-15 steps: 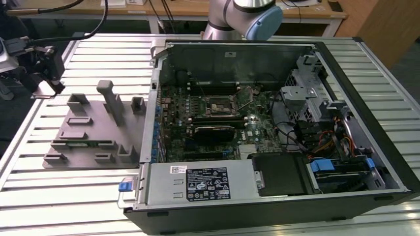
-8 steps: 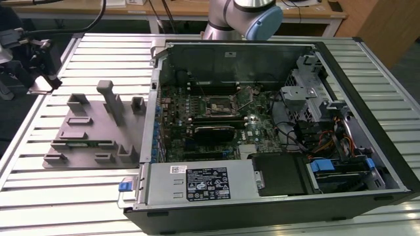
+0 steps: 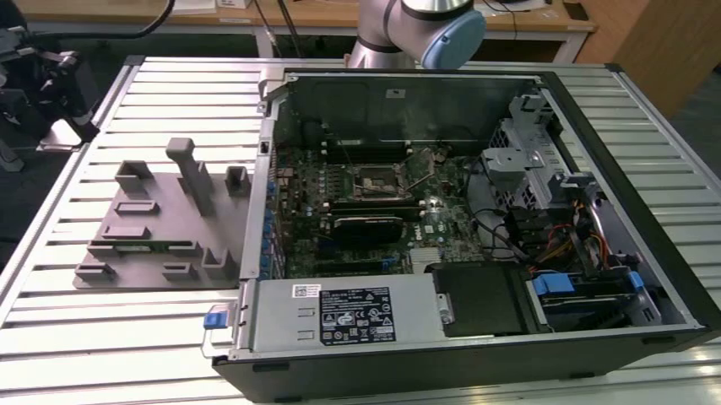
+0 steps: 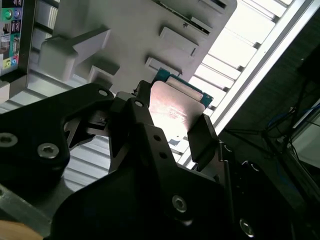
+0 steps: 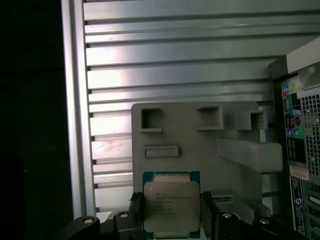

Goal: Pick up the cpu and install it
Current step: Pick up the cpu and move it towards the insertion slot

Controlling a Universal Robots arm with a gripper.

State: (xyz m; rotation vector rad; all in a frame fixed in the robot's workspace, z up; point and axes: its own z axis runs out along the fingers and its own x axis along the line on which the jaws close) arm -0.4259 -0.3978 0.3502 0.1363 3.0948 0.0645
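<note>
In the exterior view, a black open-sided desktop computer case [image 3: 664, 278] lies on a slatted silver aluminium table [image 3: 135, 337], its green motherboard exposed, with a square black socket frame [image 3: 377, 179] near the board's middle. Just beside the case, on the exterior view's left, sits a grey plastic fixture plate [image 3: 147, 245] with raised blocks and slots. The silver-and-blue robot arm [image 3: 423, 29] rises behind the case. In the second wrist view, the black metal gripper [image 4: 172, 120] is clamped on the flat square cpu [image 4: 175, 100], which has a shiny silver-grey metal top and a green rim. One black finger [image 4: 202, 137] presses on each of two opposite edges, and the chip's top face catches bright light. The fixture plate shows beyond it, over the table's slats. In the first wrist view, the cpu [image 5: 171, 205] sits squarely between the two fingers, held clear of the fixture plate [image 5: 200, 145], which lies well below on the table. The rear panel of the case [image 5: 300, 150], with its coloured ports, stands beside the plate.
</note>
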